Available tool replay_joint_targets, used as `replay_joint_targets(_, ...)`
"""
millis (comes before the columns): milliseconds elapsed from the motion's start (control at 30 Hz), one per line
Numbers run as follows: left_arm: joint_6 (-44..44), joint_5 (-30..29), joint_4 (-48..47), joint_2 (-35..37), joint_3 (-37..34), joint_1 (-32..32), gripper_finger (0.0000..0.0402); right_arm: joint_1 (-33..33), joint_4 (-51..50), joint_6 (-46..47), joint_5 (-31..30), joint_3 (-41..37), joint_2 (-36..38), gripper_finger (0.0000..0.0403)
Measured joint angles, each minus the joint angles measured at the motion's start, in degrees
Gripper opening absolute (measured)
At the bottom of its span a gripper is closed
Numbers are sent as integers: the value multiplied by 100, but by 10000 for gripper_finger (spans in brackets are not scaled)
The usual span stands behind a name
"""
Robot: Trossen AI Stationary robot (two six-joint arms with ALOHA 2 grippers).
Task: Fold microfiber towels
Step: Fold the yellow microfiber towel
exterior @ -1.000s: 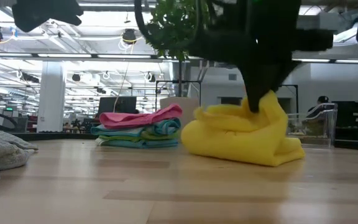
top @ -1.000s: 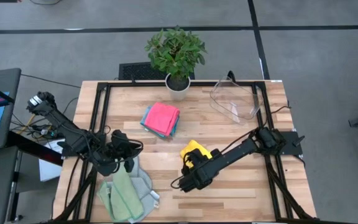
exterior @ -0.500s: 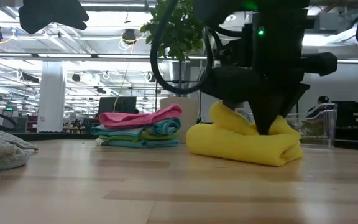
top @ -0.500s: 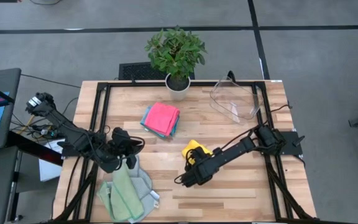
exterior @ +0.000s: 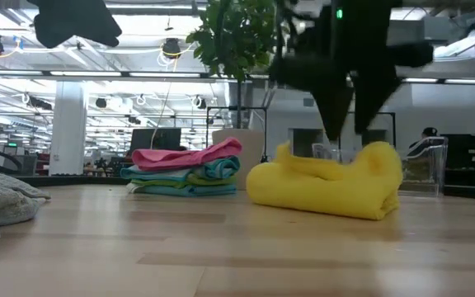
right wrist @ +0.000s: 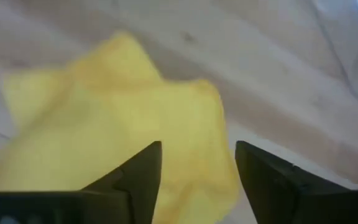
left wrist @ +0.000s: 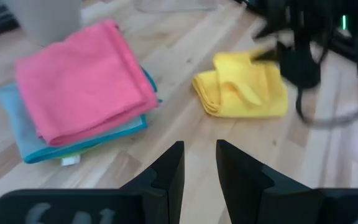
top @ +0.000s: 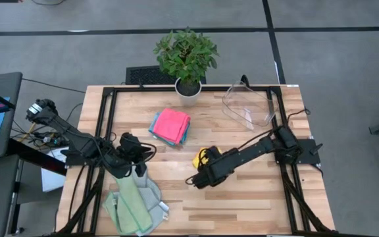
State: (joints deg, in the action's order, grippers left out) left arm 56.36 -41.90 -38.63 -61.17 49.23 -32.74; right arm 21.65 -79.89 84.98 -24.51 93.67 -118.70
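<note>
Under my right gripper (right wrist: 194,171): yellow towel (top: 204,157), folded, on table
My jaws: parted, holding nothing
Feel: I judged it soft, light, floppy
Best hold: a folded edge, pinched through all layers

2 dark, cable-draped jointed arms

Pink towel (left wrist: 82,81) tops a stack at upper left; a folded yellow towel (left wrist: 244,93) lies right of center on the wooden surface (left wrist: 166,127).
</note>
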Motion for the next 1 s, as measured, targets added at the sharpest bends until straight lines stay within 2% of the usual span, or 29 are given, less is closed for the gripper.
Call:
replay_joint_targets(200,-906,609,620,-2,-2,275,84,8,-374,-27,-825,-98,1012,238)
replay_joint_targets(267,-1065,702,855,-37,-2,384,84,12,-160,-475,-1018,-298,1369,236)
replay_joint_targets(333,-1232,779,955,-56,-2,454,84,134,695,-1571,-1219,-521,1651,231)
replay_joint_targets(433,-1413,841,1032,-79,-2,527,84,474,2155,-3190,-1142,-930,1841,225)
replay_joint_targets(500,-1475,869,1031,-78,-2,546,84,723,2915,-3850,-995,-1185,1797,223)
replay_joint_targets(600,-1476,878,1009,-79,-2,548,84,958,3534,-4386,-1002,-1326,1506,225)
replay_joint_targets(800,-1473,878,1010,-79,-2,548,84,926,3746,-4360,-716,-1346,694,228)
replay_joint_targets(1000,-1440,919,990,-79,-2,548,84,675,3564,-3768,-630,-1350,406,227)
